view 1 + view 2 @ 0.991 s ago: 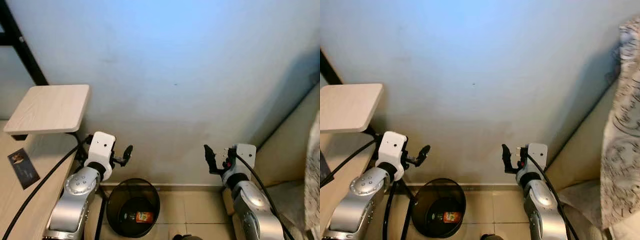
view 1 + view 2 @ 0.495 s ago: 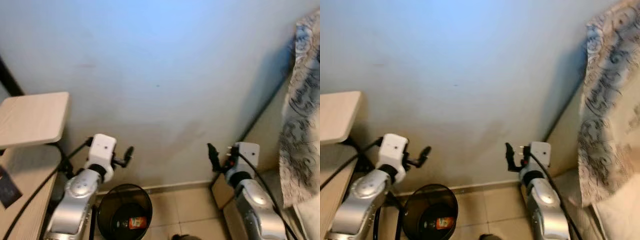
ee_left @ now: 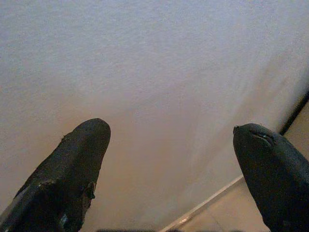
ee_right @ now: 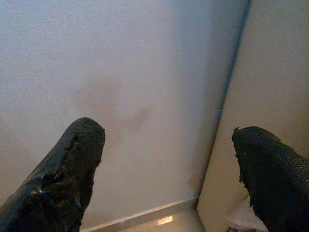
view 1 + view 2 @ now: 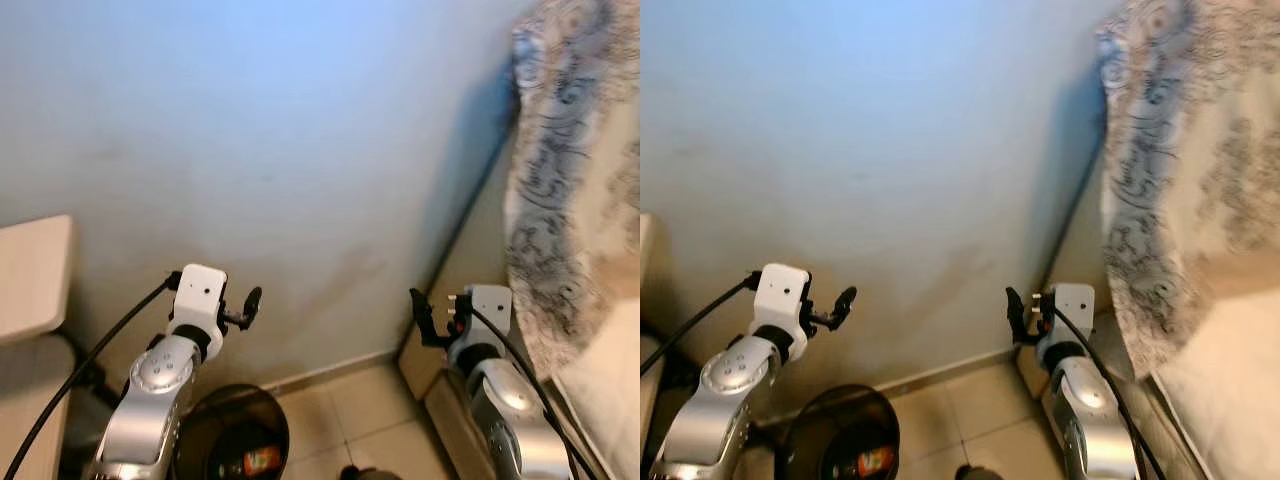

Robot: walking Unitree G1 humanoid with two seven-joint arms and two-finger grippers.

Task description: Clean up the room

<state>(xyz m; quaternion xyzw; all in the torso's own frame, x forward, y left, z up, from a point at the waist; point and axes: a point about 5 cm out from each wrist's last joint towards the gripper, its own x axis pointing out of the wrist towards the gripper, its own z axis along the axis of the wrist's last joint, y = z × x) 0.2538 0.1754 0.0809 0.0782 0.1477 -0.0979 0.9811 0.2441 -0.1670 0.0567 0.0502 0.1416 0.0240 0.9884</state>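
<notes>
A black waste bin (image 5: 230,440) stands on the tiled floor at the foot of a pale wall, with a red and orange piece of rubbish (image 5: 256,461) lying in it. My left gripper (image 5: 245,308) is held up in front of the wall above the bin, open and empty. My right gripper (image 5: 420,310) is raised at the same height near the corner where the wall meets a bed frame, also open with nothing between its fingers (image 4: 72,174). Both wrist views look at bare wall between the spread fingers (image 3: 72,169).
A bed with a patterned grey and cream cover (image 5: 570,190) fills the right side, its beige frame (image 5: 440,390) reaching the wall. A light wooden shelf (image 5: 30,275) juts out at the left edge. Beige floor tiles (image 5: 350,420) lie between the bin and the bed.
The whole view has swung to the right: the shelf slid toward the left edge, the bed came far into view, and the bin moved lower left. Both arms hold the same pose.
</notes>
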